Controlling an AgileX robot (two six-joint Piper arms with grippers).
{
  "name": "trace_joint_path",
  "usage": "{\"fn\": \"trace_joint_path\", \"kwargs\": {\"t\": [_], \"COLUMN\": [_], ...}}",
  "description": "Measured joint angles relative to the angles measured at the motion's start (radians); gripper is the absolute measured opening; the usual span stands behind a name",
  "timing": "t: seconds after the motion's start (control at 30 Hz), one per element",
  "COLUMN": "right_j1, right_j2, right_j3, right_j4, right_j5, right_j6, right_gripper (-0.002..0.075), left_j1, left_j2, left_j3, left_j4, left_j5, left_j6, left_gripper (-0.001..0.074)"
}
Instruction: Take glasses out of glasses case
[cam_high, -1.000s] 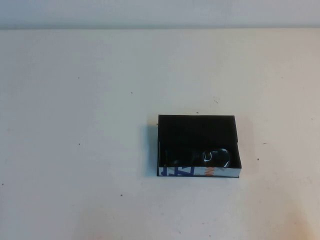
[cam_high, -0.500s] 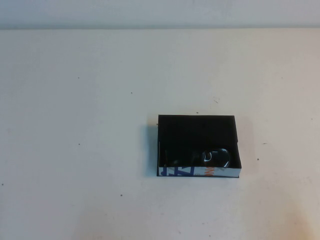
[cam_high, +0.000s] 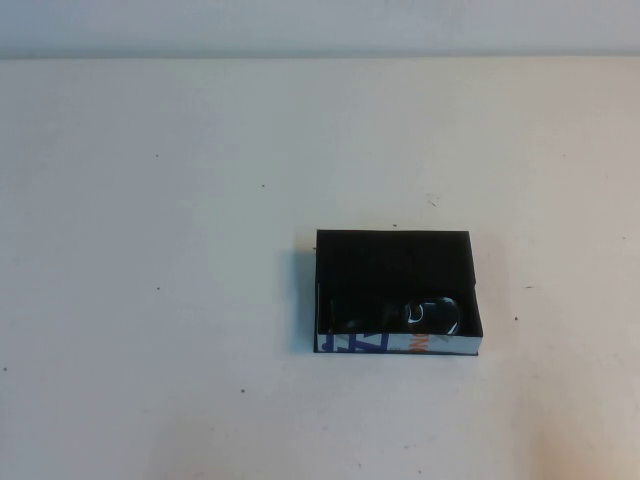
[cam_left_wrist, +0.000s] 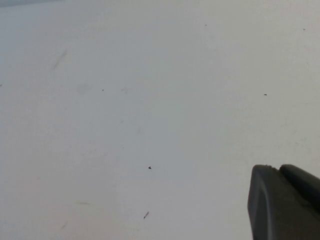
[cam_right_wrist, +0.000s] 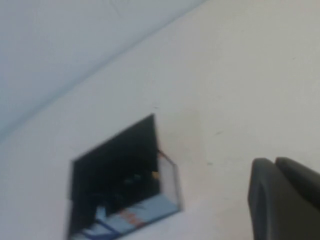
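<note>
The glasses case (cam_high: 392, 262) is an open flat black box right of the table's centre, its white side with blue and orange letters facing me. The black glasses (cam_high: 425, 315) lie inside along the near wall, one lens glinting. Neither arm shows in the high view. My left gripper (cam_left_wrist: 276, 167) is shut and empty over bare table, with no case in its view. My right gripper (cam_right_wrist: 274, 161) is shut and empty, well apart from the case (cam_right_wrist: 112, 155), which shows in its view with the glasses as a dark shape inside.
The white table (cam_high: 180, 250) spreads wide around the case and carries only small dark specks. Its far edge meets a pale wall (cam_high: 320, 25) at the back.
</note>
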Motion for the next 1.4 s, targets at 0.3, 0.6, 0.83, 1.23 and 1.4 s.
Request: {"fn": "trace_joint_path", "kwargs": {"t": [0.3,0.6,0.83,1.23,1.4], "right_j1": [0.0,0.0,0.0,0.01,0.139], "right_j2": [0.0,0.0,0.215,0.973,1.195], "right_j3": [0.0,-0.003,-0.334,-1.203,-1.439], "right_j4": [0.589,0.59,0.275,-0.007,-0.114], "right_j5": [-0.201,-0.091,0.261,0.903,0.924], "right_j6": [-0.005,-0.26,-0.335,-0.754,-0.801], "right_gripper": [-0.0018,-0.0018,-0.0018,-0.0018,-0.0018], "left_j1": [0.0,0.0,0.0,0.0,0.0], "left_j2": [0.0,0.0,0.0,0.0,0.0], "left_j3": [0.0,0.0,0.0,0.0,0.0], "left_j4": [0.0,0.0,0.0,0.0,0.0], "left_j5": [0.0,0.0,0.0,0.0,0.0], "left_j6": [0.0,0.0,0.0,0.0,0.0], "left_gripper": [-0.0005,-0.0004,-0.0004,-0.0004,-0.0004]}}
